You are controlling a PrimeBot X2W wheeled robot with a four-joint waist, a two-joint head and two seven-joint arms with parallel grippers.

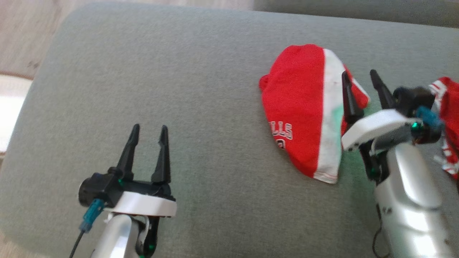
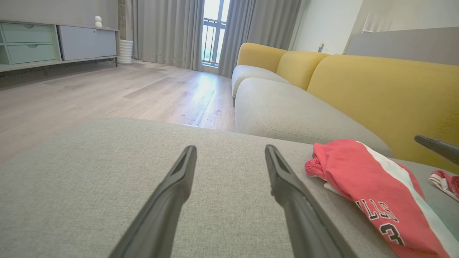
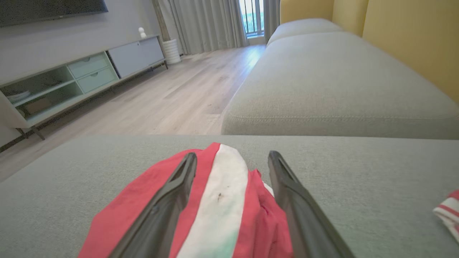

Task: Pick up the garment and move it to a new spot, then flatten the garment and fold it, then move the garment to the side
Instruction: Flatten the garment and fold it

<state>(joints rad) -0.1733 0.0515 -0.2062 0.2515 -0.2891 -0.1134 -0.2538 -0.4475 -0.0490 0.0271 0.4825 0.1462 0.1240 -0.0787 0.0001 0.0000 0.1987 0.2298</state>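
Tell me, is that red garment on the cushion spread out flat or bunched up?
Bunched up: the red garment lies in a compact rounded heap, its lettering cut off by a fold.

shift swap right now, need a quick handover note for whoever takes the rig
Left gripper: open, empty, over bare grey cushion.
Right gripper: open, fingers either side of the white stripe of the red garment, not closed on it.
Garment: bunched on the cushion's right part; another red striped piece beside it.
Done: nothing visibly.
To do: grasp, move, flatten, fold, set aside.
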